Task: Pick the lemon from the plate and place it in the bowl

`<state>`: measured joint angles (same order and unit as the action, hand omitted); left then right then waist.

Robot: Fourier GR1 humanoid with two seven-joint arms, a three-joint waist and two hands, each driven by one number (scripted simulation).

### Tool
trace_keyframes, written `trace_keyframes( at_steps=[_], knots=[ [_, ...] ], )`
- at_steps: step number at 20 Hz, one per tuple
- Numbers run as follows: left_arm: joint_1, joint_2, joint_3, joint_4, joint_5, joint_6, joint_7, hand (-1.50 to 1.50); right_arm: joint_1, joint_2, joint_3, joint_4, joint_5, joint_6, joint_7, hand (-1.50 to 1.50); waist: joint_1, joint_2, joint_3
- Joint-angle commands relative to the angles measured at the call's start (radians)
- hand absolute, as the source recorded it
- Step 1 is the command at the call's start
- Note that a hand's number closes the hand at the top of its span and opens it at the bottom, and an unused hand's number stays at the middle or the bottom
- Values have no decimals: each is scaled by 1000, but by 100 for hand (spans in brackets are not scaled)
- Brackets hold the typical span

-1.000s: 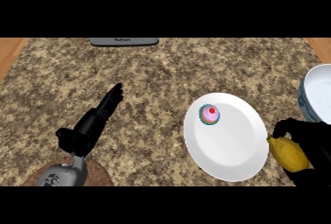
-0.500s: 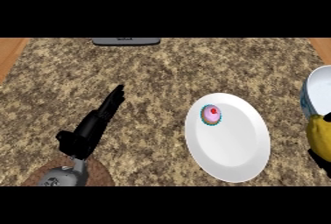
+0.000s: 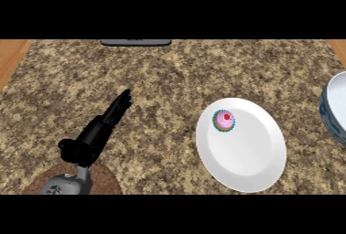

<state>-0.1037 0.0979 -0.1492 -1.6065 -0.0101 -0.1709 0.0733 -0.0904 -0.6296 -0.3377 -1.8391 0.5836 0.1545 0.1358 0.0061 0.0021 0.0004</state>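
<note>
A: Left hand (image 3: 101,130) first. Fingers?
B: Straight, held together, pointing up and a bit right across the counter (image 3: 175,68). Nothing in them. Thumb sticks out at the lower left of the hand.
A: Touching anything?
B: Can't tell if the fingertips touch the countertop. They are well apart from the plate (image 3: 246,157).
A: Forearm?
B: Grey left forearm (image 3: 67,185) comes in from the lower left edge, just a short stub of it showing.
A: Right hand?
B: No sign of it in the head view. So no word on its fingers.
A: Lemon?
B: Not visible anywhere. Not on the plate, and I can't tell if it sits in the bowl (image 3: 334,109), since only the bowl's left rim shows at the right edge.
A: What's on the plate then?
B: White plate right of centre, with one small cupcake (image 3: 224,120) near its upper left rim: teal wrapper, pink top, red dot. Rest of the plate is bare white.
A: Bowl against plate?
B: Bowl is near the plate's upper right, apart, with counter between.
A: Anything else?
B: Dark flat object (image 3: 135,42) at the top edge, cut off. Wood strips (image 3: 12,57) at both upper corners beside the speckled stone.
</note>
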Motion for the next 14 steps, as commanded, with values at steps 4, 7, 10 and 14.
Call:
trace_keyframes(
  at_steps=[4,7,10,14],
  knots=[
    [-105,0,60,107,22,-19,-17,0,-147,-30,-29,378,130,-192,-201,150,4,4,0],
    [27,-24,-20,-12,-30,7,-8,0,-134,-76,-28,499,136,-139,-245,150,9,0,0],
    [7,-30,-10,20,-20,6,-28,0,-150,-87,34,589,116,17,-187,150,16,4,0],
    [13,-27,-13,-1,-20,1,-2,0,-265,-103,10,782,22,140,-241,-150,19,4,1]
  ],
)
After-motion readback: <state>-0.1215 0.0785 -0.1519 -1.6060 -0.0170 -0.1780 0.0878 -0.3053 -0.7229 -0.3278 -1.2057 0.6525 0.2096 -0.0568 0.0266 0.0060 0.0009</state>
